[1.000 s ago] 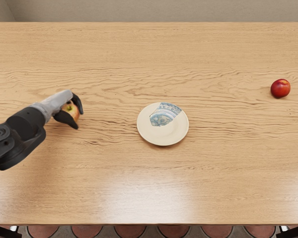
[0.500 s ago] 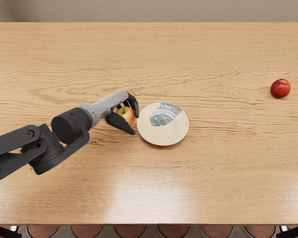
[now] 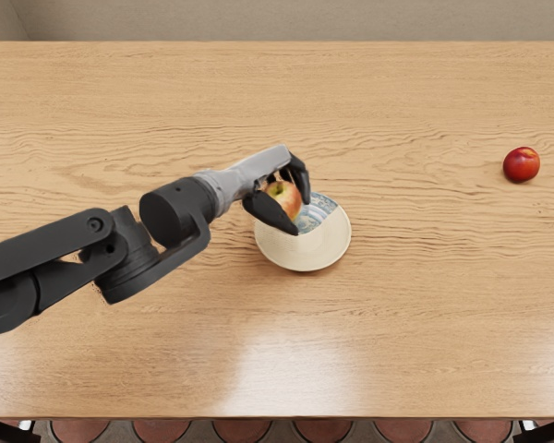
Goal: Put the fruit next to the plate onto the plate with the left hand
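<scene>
The fruit, a yellow-red apple (image 3: 284,197), sits gripped between the dark fingers of the left hand (image 3: 275,185), over the upper-left part of the plate (image 3: 311,252). The plate is round and cream-coloured with a blue-grey pattern near its upper edge, and it lies flat at the table's middle.

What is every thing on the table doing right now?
left hand: shut on the apple, over the plate's left edge.
apple: held in the hand over the plate, not let go yet.
plate: flat on the table, right way up.
red fruit: lying alone near the table's right end, untouched.
</scene>
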Motion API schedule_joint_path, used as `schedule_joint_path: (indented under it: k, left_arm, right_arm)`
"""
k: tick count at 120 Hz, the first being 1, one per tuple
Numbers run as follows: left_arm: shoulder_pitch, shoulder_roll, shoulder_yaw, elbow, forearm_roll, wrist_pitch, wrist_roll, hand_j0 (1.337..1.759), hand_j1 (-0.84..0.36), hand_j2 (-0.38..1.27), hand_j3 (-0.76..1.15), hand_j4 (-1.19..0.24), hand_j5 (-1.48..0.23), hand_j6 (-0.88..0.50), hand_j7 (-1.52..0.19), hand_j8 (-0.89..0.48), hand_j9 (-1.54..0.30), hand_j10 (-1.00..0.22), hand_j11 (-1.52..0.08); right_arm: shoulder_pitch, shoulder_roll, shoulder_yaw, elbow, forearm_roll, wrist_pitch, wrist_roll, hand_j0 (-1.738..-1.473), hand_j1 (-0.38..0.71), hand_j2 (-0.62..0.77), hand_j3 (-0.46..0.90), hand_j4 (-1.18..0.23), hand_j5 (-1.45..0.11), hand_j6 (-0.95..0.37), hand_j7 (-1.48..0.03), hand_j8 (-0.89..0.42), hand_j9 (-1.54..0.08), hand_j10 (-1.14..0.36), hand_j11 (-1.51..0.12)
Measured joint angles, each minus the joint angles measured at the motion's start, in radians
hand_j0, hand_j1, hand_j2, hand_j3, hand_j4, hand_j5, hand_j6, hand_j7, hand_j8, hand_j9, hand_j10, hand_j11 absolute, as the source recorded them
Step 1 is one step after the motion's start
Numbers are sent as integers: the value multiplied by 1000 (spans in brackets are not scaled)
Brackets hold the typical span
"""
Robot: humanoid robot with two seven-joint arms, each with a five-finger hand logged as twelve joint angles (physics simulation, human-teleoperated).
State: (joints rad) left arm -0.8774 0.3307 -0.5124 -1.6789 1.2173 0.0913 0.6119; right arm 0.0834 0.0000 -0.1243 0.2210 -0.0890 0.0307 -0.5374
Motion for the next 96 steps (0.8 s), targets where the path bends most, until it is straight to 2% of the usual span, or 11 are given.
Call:
schedule_joint_path:
  k: [18,32,46,64,74,91,96]
  left_arm:
    - [-19,-62,-1,92,-8,-19,0,1633,-308,246,0,-895,-1077,-503,-1129,-304,-1187,-502,-1245]
    - [-29,-91,3,156,-14,-27,0,1632,-426,230,0,-886,-1098,-649,-1133,-351,-1177,-469,-1234]
    - [-29,-113,10,200,-19,-30,0,1632,-464,190,0,-877,-1118,-732,-1145,-406,-1177,-454,-1223]
    - [-30,-131,13,224,-23,-33,-3,1632,-504,148,0,-837,-1196,-748,-1185,-418,-1196,-460,-1227]
    - [-36,-145,15,229,-24,-38,-3,1630,-506,241,0,-819,-1232,-750,-1207,-393,-1212,-424,-1235]
    - [-44,-159,17,235,-26,-40,-2,1633,-587,242,0,-836,-1201,-802,-1187,-442,-1196,-422,-1214]
    - [-46,-169,16,237,-26,-40,-2,1633,-540,228,0,-795,-1142,-767,-1131,-445,-1137,-421,-1158]
  right_arm:
    - [2,0,0,0,0,0,0,-1658,-349,0,0,0,0,0,0,0,0,0,0]
    - [4,0,0,0,0,0,0,-1658,-349,0,0,0,0,0,0,0,0,0,0]
    - [6,0,0,0,0,0,0,-1658,-349,0,0,0,0,0,0,0,0,0,0]
    - [7,0,0,1,0,0,0,-1658,-349,0,0,0,0,0,0,0,0,0,0]
    - [7,0,0,1,0,0,0,-1658,-349,0,0,0,0,0,0,0,0,0,0]
    - [7,0,0,1,0,0,0,-1658,-349,0,0,0,0,0,0,0,0,0,0]
    - [7,0,0,1,0,0,0,-1658,-349,0,0,0,0,0,0,0,0,0,0]
